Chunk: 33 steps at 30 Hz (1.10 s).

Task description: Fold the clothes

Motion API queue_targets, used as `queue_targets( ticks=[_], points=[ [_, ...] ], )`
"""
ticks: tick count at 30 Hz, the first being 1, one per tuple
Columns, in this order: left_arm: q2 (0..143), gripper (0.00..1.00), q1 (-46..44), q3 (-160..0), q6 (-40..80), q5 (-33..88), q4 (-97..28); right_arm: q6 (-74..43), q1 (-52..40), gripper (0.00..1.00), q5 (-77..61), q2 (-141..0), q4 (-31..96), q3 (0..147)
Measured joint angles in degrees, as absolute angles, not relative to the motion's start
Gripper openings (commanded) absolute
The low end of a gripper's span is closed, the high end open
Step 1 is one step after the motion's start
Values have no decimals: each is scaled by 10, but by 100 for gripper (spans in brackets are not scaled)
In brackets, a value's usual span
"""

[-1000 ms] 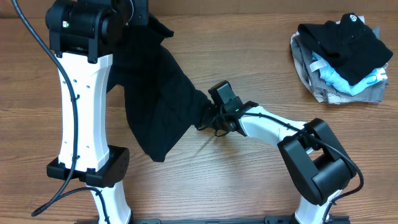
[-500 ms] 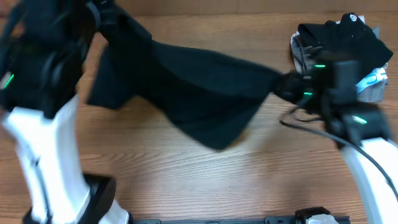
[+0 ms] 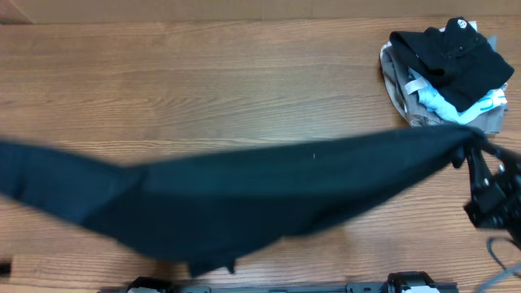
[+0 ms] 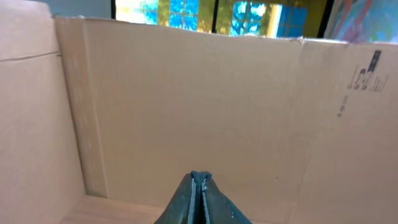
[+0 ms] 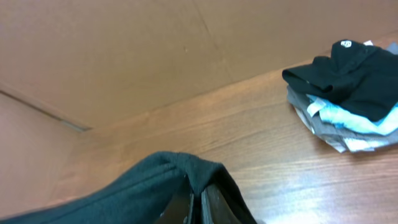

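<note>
Basically, the black T-shirt [image 3: 244, 195] is stretched out in a long band across the lower half of the overhead view. It runs from the left edge to the right side and is raised above the desk [image 3: 203, 81]; its outline is blurred. Its bottom edge sags lowest left of centre, near the front edge of the desk. R end: the right end effector [image 3: 474, 153] has the cloth's tip pinched. In the right wrist view its fingers [image 5: 186, 205] are closed w/ a bunched fold of the dark fabric clamped between them and draped over the top. L end: the shirt runs out of the overhead pic, so the grip isn't visible there. In the left wrist view the left end effector [image 4: 200, 186] is closed down to a thin seam, w/ only its dark fingertips showing, facing a cardboard wall [image 4: 217, 106]. Top right of the desk sits a pile [image 3: 423, 102] of grey and light-blue garments w/ a smaller black garment [image 3: 448, 53] on top, apart from the T-shirt, just beyond its R tip.
</note>
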State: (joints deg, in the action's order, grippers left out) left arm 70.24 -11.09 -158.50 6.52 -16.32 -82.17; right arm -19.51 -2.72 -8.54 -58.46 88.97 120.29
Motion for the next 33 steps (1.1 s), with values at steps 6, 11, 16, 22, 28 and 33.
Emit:
queue_targets(
  ticks=[6, 11, 16, 22, 28, 33],
  points=[
    [689, 4, -111, -1570, 72, -175, -853, -194, -27, 4, -77, -585, 892, 1178],
    [732, 4, -111, -1512, 72, -187, -858, -193, -27, 4, -71, -611, 855, 1105],
    [813, 4, -111, -1447, 72, -191, -862, -190, -27, 4, -71, -689, 792, 1001],
    [929, 4, -111, -1396, 72, -201, -853, -181, -27, 4, -75, -820, 696, 926],
    [1058, 4, -111, -1382, 74, -206, -770, -173, -27, 4, -88, -957, 565, 921],
    [1171, 4, -107, -1380, 74, -213, -671, -168, -27, 4, -90, -1061, 445, 919]
  ],
)
